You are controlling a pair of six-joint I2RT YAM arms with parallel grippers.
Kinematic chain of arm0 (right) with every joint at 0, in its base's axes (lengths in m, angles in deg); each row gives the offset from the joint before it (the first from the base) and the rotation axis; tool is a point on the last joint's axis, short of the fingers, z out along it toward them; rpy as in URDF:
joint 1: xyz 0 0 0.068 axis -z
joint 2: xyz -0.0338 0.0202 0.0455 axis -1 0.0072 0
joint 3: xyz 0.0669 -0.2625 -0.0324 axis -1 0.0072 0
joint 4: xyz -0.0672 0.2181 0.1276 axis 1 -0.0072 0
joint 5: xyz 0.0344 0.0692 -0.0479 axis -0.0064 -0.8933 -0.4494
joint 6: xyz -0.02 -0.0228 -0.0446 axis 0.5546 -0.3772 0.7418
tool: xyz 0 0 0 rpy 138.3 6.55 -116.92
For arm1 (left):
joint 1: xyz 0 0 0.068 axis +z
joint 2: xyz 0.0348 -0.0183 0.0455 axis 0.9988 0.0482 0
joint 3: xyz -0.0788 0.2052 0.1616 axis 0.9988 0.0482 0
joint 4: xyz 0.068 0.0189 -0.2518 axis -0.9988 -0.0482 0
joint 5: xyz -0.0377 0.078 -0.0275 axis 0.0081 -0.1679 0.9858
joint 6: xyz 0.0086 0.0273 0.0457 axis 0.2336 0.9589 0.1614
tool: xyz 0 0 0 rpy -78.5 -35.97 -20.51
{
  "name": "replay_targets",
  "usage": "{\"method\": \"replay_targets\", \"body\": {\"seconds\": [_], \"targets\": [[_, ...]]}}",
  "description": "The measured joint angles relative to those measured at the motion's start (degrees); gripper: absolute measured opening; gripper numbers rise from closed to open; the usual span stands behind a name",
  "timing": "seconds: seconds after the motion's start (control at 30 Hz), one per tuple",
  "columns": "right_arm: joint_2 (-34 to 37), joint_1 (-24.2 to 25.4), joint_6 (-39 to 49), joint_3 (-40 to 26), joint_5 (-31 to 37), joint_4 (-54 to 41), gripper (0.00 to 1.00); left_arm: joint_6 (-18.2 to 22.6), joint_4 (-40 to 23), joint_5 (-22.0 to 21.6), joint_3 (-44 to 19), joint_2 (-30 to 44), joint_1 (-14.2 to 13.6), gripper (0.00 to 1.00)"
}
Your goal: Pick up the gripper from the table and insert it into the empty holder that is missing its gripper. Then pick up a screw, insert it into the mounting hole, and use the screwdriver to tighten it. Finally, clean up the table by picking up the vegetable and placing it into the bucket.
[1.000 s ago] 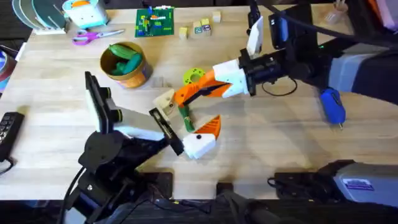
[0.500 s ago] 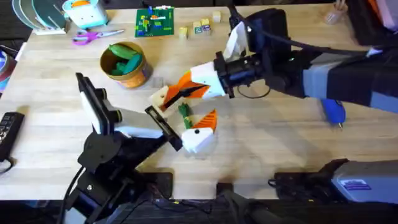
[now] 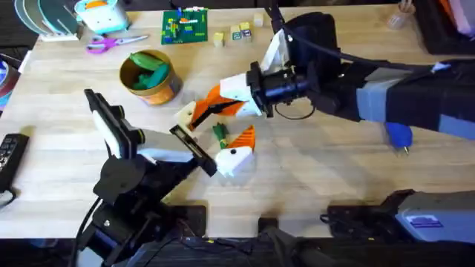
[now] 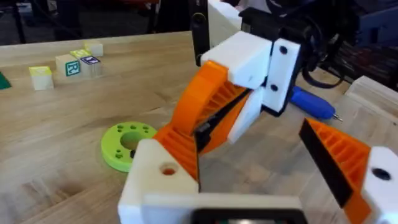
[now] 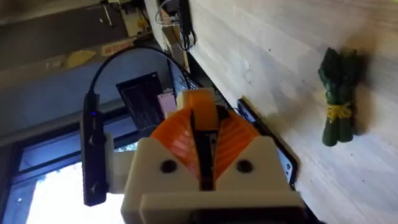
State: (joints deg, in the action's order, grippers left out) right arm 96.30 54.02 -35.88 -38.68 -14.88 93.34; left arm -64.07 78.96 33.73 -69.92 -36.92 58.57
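I have the right gripper closed on the gripper, an orange wedge pinched between its pads, set in the holder on the left gripper. The left gripper's other finger faces that wedge, and the two are spread well apart, so the left gripper is open. The vegetable lies between them on the wooden table, with room to the right.

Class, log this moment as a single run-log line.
right gripper: shut on gripper, in holder | vegetable: on table | screwdriver: on table | bucket: holds green toys
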Motion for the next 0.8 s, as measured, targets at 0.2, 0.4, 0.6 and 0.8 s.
{"method": "replay_targets", "body": {"seconds": [0.2,0.4,0.6,0.8], "targets": [[0.1,-0.1,2.0,0.0,-0.6,-0.3,0.403,-0.5,0.1,0.3,0.0,0.0,-0.7,0.992],[0.2,0.2,3.3,0.0,-2.4,-0.2,0.762,-0.7,0.1,0.3,0.0,0.0,-1.1,0.992],[0.0,0.7,4.2,0.0,-2.8,-0.2,0.927,-0.9,0.1,0.3,0.0,0.0,-1.1,0.992],[-1.1,4.8,8.0,0.0,0.1,-0.2,0.970,-0.9,0.1,0.3,0.0,0.0,-1.1,0.992]]}}
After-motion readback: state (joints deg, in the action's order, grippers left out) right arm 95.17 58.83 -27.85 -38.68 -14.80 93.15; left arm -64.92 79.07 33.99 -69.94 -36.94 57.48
